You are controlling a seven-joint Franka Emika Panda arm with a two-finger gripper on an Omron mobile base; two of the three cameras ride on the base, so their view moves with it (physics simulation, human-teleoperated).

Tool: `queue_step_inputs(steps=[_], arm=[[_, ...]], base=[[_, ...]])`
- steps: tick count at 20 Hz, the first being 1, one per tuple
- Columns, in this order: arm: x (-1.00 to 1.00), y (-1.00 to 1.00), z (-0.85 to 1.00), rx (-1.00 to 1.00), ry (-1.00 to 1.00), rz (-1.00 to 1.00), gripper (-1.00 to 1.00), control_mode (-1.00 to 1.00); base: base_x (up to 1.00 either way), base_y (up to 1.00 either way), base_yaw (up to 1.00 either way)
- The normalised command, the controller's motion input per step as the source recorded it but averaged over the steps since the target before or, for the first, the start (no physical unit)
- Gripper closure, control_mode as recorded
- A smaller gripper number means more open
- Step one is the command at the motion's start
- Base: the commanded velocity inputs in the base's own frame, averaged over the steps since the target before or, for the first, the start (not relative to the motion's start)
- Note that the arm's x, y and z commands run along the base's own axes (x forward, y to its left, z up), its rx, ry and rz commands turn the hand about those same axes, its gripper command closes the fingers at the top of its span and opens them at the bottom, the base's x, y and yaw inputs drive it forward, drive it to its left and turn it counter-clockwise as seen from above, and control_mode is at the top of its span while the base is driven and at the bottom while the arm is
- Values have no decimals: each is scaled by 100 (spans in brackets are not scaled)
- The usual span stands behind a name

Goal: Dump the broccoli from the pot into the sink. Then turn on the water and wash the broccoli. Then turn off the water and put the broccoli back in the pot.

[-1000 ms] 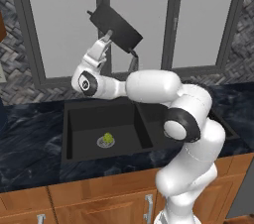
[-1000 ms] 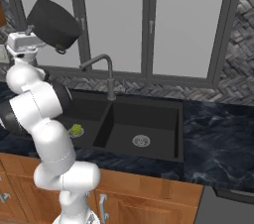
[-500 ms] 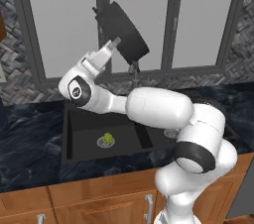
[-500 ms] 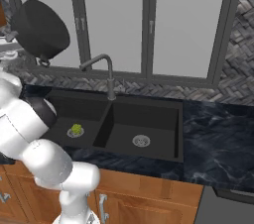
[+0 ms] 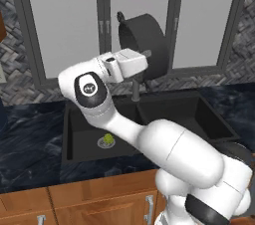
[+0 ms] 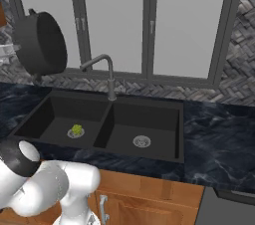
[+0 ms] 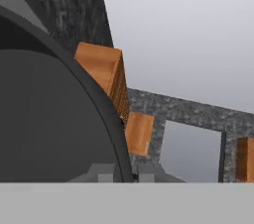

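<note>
We had the pot [image 5: 144,45] up on edge high over the sink [image 6: 149,105], gripper [image 7: 124,176] fingers clamped on its rim. Broccoli [image 6: 76,129] sat on the left drain. Best to park the pot clear of the faucet [image 6: 102,72] before running water.

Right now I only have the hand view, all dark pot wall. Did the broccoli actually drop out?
Observer: Yes. The broccoli sits on the drain ring of the sink's left basin.
Operator: And how is the pot sitting?
Observer: The pot is tipped on its side, held high in front of the window above the counter.
Operator: Is water running?
Observer: No stream shows at the faucet, whose spout reaches over the left basin.
</note>
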Motion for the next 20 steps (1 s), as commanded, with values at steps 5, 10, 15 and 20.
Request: queue_step_inputs(steps=[5, 10, 15, 20], arm=[[-33, -86, -1, 21, -9, 21, 100, -100], [-21, -96, -9, 39, -1, 12, 100, -100], [-20, -82, -13, 50, 10, 7, 100, -100], [-4, -65, 0, 47, 15, 2, 100, -100]], base=[[0, 0, 0], [0, 0, 0], [0, 0, 0], [0, 0, 0]])
